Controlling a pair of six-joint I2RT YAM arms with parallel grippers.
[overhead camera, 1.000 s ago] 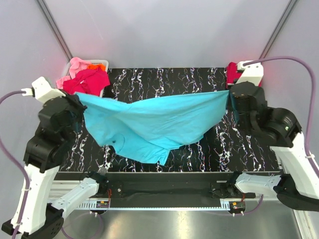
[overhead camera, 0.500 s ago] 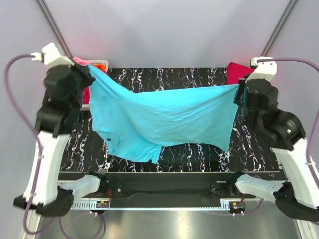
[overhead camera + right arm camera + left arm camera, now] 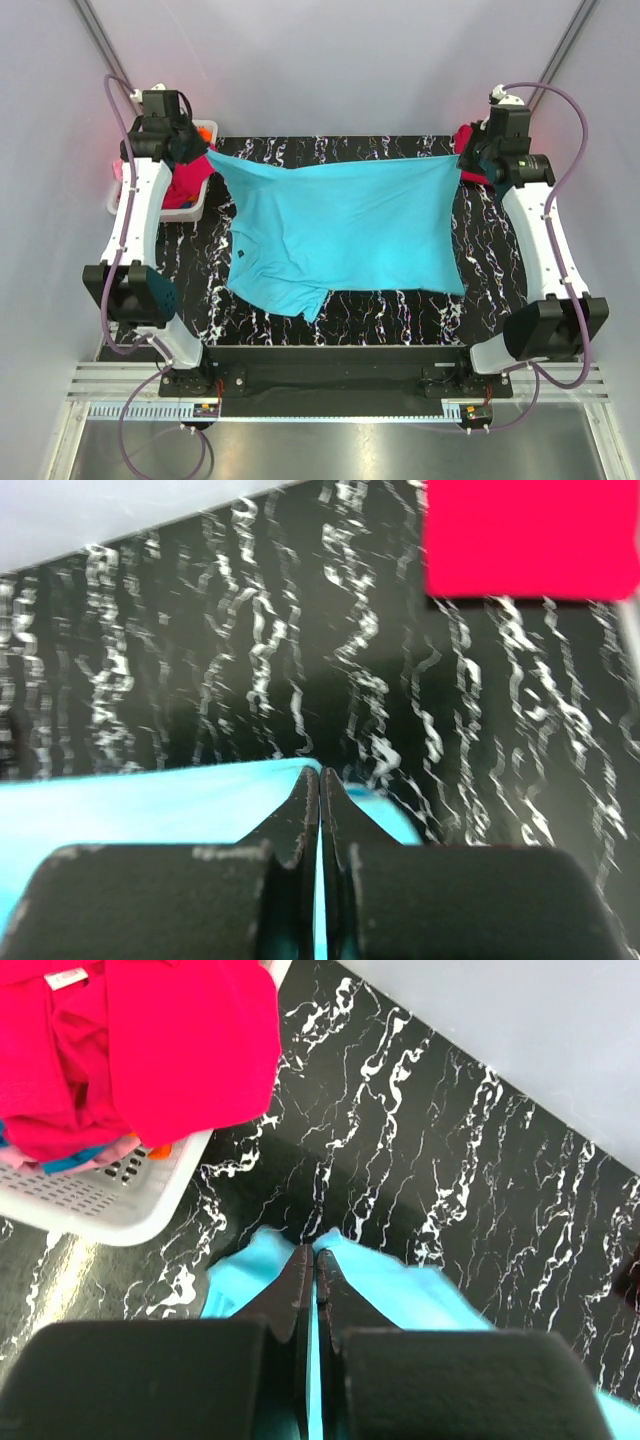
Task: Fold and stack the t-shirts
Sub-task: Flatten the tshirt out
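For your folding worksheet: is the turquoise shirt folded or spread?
Spread: the shirt stretches wide between left gripper and right gripper, unfolded.

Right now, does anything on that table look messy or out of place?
Mildly. The turquoise t-shirt, pinched at its far corners by the left pincer and right pincer, sits skewed, its near-left end bunched and wrinkled. A crimson t-shirt spills over the white basket's rim at the far left.

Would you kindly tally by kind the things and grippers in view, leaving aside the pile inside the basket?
T-shirts: 2 (turquoise t-shirt held spread, folded red shirt at the far right corner)
Baskets: 1 (white basket)
Grippers: 2 (left gripper, right gripper, both shut on the turquoise t-shirt)
Total: 5
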